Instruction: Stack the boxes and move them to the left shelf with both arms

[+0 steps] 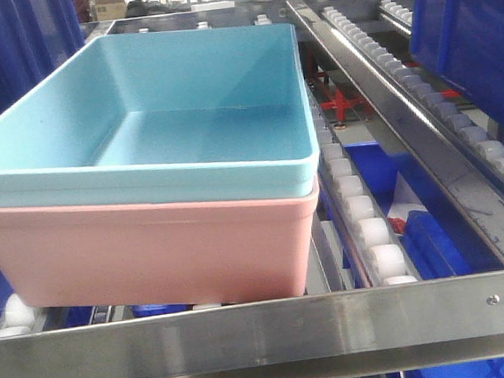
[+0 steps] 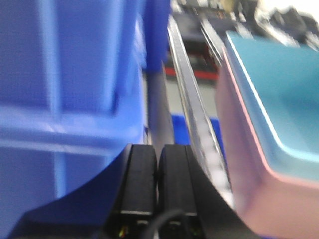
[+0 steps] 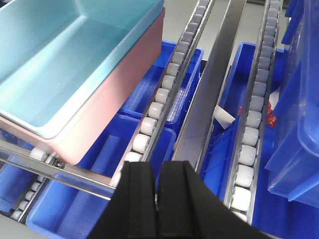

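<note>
Both boxes, sky-blue bin nested in pink bin, sat on my roller shelf; left gripper and right gripper pressed together, empty; retreat seemed next.

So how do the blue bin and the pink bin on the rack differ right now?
The light blue bin sits nested inside the pink bin. The blue one's empty interior shows; the pink one shows only its outer walls. The pink bin rests on the roller rack; the blue bin rests on the pink one. Both share shape and rolled rims.

Black left claw, black right claw, ribbed fingers
</note>
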Motion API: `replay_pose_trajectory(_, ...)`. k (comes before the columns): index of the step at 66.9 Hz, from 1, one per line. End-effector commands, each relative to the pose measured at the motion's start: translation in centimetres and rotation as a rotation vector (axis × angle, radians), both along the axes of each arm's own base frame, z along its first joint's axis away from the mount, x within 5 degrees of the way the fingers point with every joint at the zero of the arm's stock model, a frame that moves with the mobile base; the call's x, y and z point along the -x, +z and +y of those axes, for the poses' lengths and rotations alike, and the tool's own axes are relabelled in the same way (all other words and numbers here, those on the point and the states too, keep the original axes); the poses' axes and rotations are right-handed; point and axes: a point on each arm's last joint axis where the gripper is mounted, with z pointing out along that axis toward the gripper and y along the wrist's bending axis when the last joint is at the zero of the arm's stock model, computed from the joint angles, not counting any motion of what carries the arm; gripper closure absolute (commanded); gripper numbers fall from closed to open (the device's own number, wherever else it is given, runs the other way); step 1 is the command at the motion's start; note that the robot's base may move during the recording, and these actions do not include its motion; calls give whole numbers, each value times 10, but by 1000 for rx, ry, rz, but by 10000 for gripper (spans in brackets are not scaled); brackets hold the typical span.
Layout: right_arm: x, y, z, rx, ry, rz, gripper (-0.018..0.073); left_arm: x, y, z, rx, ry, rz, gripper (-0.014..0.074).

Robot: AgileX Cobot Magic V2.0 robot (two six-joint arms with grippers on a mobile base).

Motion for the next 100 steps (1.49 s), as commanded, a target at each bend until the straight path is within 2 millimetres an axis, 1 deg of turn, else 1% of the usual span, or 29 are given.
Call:
replay_pose_trajectory(1,-1,15,1,-18,21,-104,505,1,0,2,6,29,-84,599)
replay_pose_trajectory(68,-1,14,2,-16,21,-101,505,1,0,2,5,33,-84,599)
replay_pose_trajectory(75,-3,7,2,-8,14,-96,505,1,0,2,5,33,-84,599)
replay_pose_trajectory(80,-6,-3,2,-4,-7,-94,505,1,0,2,5,33,-84,599)
replay_pose_trajectory(85,-10,-13,2,-3,-35,-128,505,1,0,2,5,33,-84,599)
replay_pose_trajectory(91,-13,-31,-3,-25,-106,-179,505,1,0,2,5,33,-84,599)
replay_pose_trajectory(100,-9,-54,-17,-110,-255,-266,505,1,0,2,5,33,-84,599)
